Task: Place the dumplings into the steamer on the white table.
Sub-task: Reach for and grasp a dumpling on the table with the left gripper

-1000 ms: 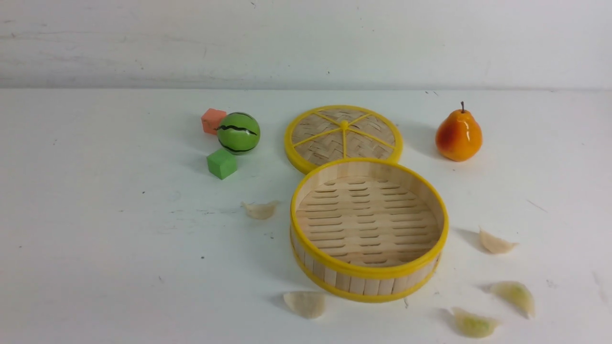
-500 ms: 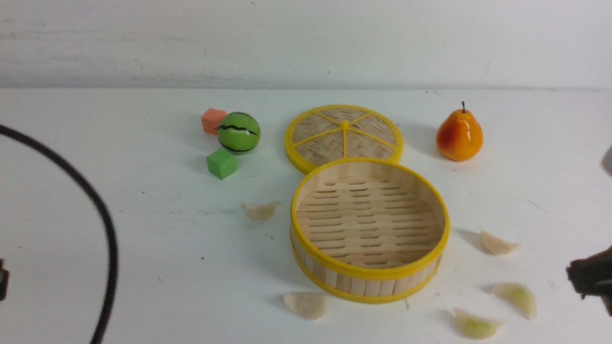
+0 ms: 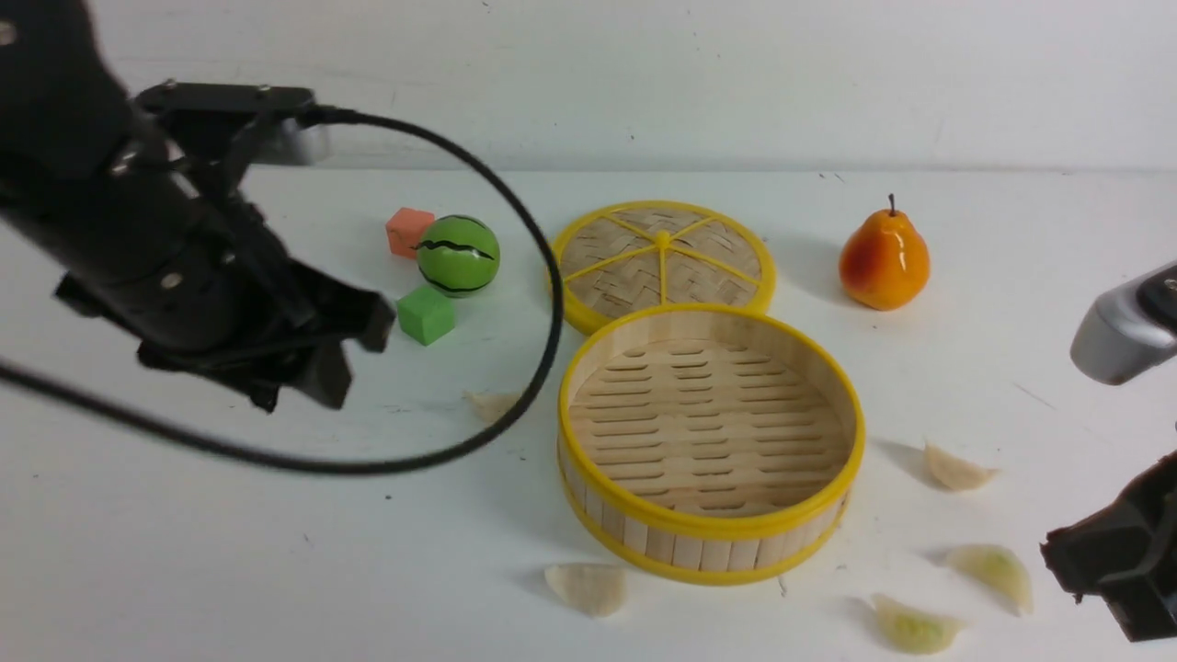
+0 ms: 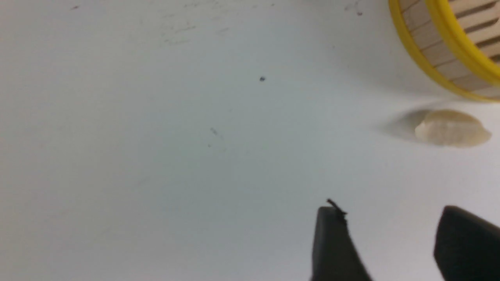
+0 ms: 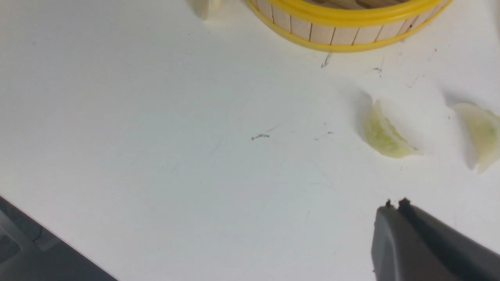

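Observation:
The steamer stands empty in the middle of the white table. Several dumplings lie around it. Cream ones rest at its left, its front and its right. Two green-tinged ones lie at the front right. My left gripper hangs open and empty above the table left of the steamer. In the left wrist view the left gripper is short of a cream dumpling. My right gripper, shut and empty, hovers near the green dumplings.
A flat woven lid lies behind the steamer. A pear sits at the back right. A watermelon ball, a green cube and an orange cube stand at the back left. A black cable loops off the left arm.
Both arms have come into the front view, the left sweeping in high from the left, the right edging in at the lower right. The dumplings have not moved.

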